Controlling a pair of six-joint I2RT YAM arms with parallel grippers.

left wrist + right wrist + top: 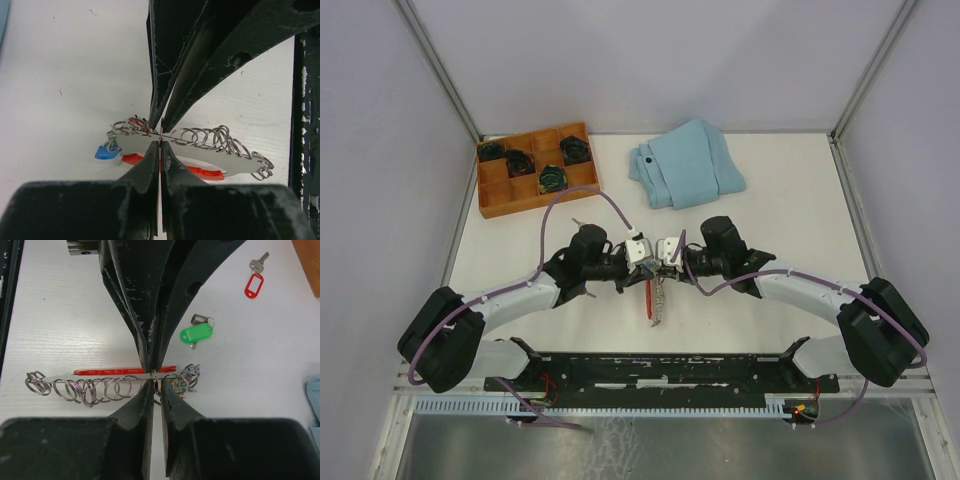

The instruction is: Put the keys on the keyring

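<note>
Left gripper (160,142): fully closed, pinching the keyring (215,156) at its row of wire loops (200,136).
Right gripper (156,384): narrow, with one loop between the tips; firm contact not determinable.
Keyring position: mid-table, directly between the two grippers, which meet tip to tip from opposite sides at one spot.
Keyring long axis: crosswise to both pairs of fingers; in the top view, running from the grip point toward the arm bases. Shorter end on the far side, longer end on the near side.
Nearer arm: neither; both equally close.
Height: lifted clear of the table (790,220).
Keyring count: one; red strip (115,371) with loops too crowded for an exact count.
Key count: three tags seen.
Blue-tag key (104,152): at the far end of the keyring, apparently on an end loop.
Green-tag key (196,333): loose, near that far end, on the left arm's side.
Red-tag key (254,284): loose, farther out the same way.
Next move, judged: fetching the green-tag key to a held loop; left arm nearer to it.
Cloth (685,165): one, light blue, folded, far centre.
Tray (502,192): one, orange, far left; four dark items in separate compartments, too small to identify.
</note>
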